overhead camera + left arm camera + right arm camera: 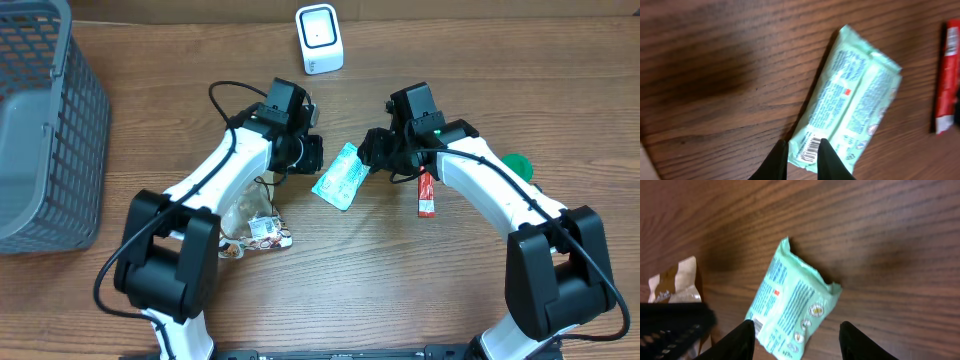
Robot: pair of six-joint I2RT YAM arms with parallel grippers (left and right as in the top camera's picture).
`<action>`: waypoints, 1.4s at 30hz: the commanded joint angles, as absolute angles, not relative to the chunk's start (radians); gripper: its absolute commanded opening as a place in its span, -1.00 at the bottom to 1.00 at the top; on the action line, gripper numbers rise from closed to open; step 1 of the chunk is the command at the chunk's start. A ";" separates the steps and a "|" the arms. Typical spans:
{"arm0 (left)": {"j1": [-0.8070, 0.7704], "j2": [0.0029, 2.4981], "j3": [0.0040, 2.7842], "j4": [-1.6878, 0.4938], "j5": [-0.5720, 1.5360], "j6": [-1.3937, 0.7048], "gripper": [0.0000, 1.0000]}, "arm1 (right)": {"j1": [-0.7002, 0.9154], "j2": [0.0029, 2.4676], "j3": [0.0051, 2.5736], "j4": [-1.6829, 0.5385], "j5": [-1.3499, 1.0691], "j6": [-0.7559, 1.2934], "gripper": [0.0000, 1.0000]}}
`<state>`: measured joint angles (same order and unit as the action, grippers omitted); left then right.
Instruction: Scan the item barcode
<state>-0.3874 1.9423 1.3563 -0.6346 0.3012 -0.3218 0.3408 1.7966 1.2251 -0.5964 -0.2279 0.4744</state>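
The item is a mint-green packet (pixel 338 176) lying tilted on the wooden table between my two arms, its printed back facing up. In the left wrist view the packet (pixel 850 105) shows its barcode (pixel 811 145) at the near end. My left gripper (pixel 802 142) has its fingers a narrow gap apart, and the barcode shows through that gap, beyond the tips. My right gripper (pixel 796 325) stands wide open above the packet (pixel 790 300), touching nothing. In the overhead view the left gripper (pixel 312 155) and right gripper (pixel 372 150) flank the packet. A white scanner (pixel 319 38) stands at the back.
A red sachet (pixel 426 193) lies right of the packet, under the right arm. A clear snack bag (pixel 255 225) lies by the left arm. A grey basket (pixel 45 130) fills the far left. A green round object (pixel 518 165) sits behind the right arm.
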 commanded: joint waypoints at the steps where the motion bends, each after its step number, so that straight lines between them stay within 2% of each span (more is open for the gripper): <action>1: -0.406 1.985 1.361 -0.633 0.289 -0.311 -0.75 | 0.338 1.802 1.235 -0.571 -0.194 0.470 0.13; 12: -0.433 1.990 1.361 -0.697 0.307 -0.346 -0.67 | 0.333 1.814 1.230 -0.525 -0.190 0.465 0.21; 26: -0.477 1.990 1.361 -0.673 0.225 -0.418 -0.34 | 0.302 1.895 1.230 -0.495 -0.244 0.383 0.25; 34: -0.509 1.999 1.359 -0.669 0.163 -0.435 -0.45 | 0.302 1.957 1.230 -0.449 -0.245 0.384 0.26; 42: -0.524 2.055 1.359 -0.664 0.105 -0.471 -0.53 | 0.302 1.987 1.230 -0.446 -0.252 0.384 0.40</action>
<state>-0.5186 2.0117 1.3556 -0.6643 0.1520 -0.4320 0.3027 1.9678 1.2251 -0.4545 -0.2401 0.3920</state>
